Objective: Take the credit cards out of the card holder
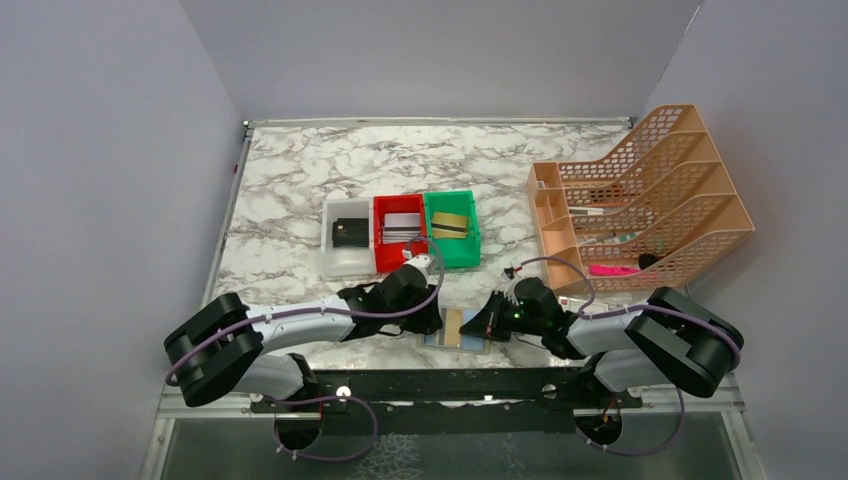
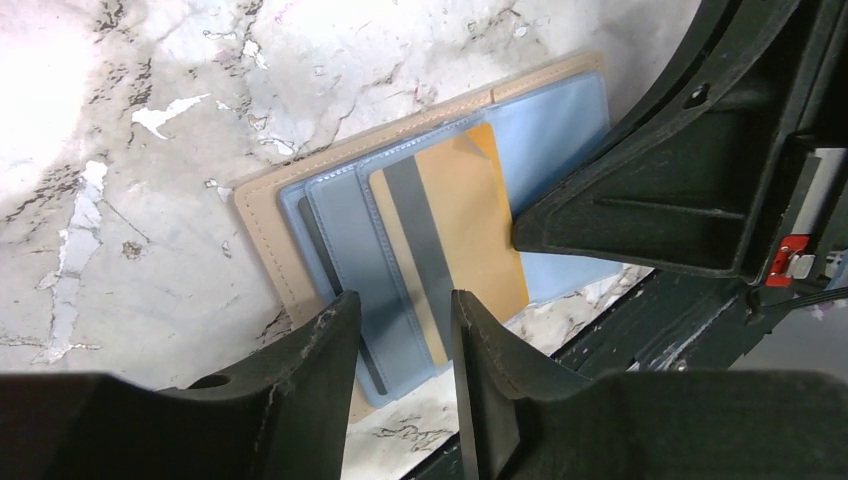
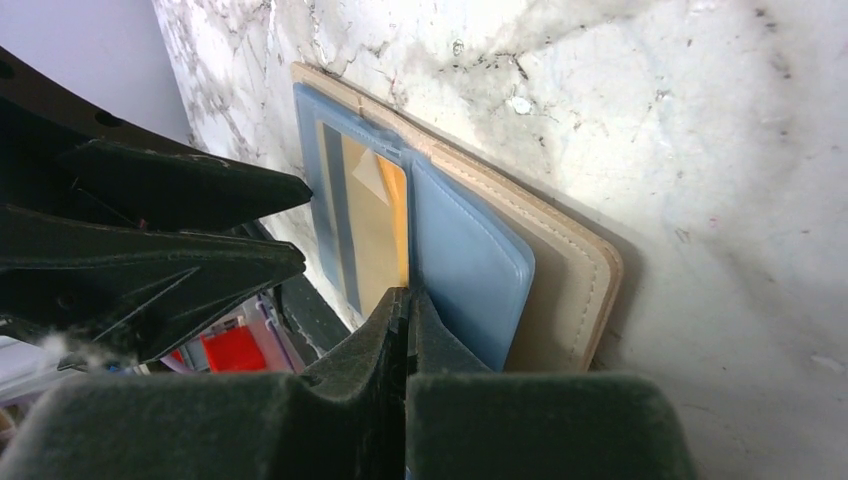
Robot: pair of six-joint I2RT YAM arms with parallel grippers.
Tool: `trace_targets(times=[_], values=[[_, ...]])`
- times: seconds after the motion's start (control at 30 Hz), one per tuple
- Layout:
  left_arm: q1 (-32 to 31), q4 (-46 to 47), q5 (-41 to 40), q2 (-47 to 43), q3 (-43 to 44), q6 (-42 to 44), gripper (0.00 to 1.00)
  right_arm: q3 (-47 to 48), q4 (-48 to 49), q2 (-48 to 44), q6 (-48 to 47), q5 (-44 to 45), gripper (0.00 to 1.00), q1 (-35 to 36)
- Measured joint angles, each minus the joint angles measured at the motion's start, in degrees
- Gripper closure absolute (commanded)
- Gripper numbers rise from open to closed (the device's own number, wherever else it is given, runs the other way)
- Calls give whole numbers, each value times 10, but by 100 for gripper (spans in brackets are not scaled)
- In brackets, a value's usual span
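The tan card holder (image 1: pixel 455 328) lies open on the marble near the front edge, its blue-grey sleeves up (image 2: pixel 262 230) (image 3: pixel 560 270). A gold credit card (image 2: pixel 460 220) with a grey stripe sticks partly out of a sleeve (image 3: pixel 375 240). A dark card edge shows in another sleeve (image 2: pixel 318 255). My right gripper (image 1: pixel 482 322) (image 3: pixel 407 295) is shut on the gold card's edge; its tip also shows in the left wrist view (image 2: pixel 520 232). My left gripper (image 1: pixel 432 322) (image 2: pixel 405 300) is open with a narrow gap, just over the holder's near edge.
Three small bins stand behind: white (image 1: pixel 345 262) with a black item, red (image 1: pixel 385 255) with grey cards, green (image 1: pixel 462 252) with a gold card. An orange file rack (image 1: pixel 640 200) stands at the right. The black front rail (image 1: pixel 430 385) is close below the holder.
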Motion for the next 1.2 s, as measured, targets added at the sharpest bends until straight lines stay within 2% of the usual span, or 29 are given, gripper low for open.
trace_targets(times=[0.17, 0.27, 0.47, 0.7, 1.2], values=[[0, -1, 0, 9, 3, 4, 65, 0, -3, -2, 0, 2, 95, 0], [0, 4, 1, 12, 3, 3, 65, 0, -6, -4, 0, 3, 95, 0], [0, -12, -14, -10, 3, 3, 55, 0, -12, -10, 0, 7, 94, 0], [0, -37, -42, -53, 3, 4, 56, 0, -13, -10, 0, 8, 94, 0], [-4, 35, 38, 14, -1, 5, 66, 0, -13, -10, 0, 8, 94, 0]])
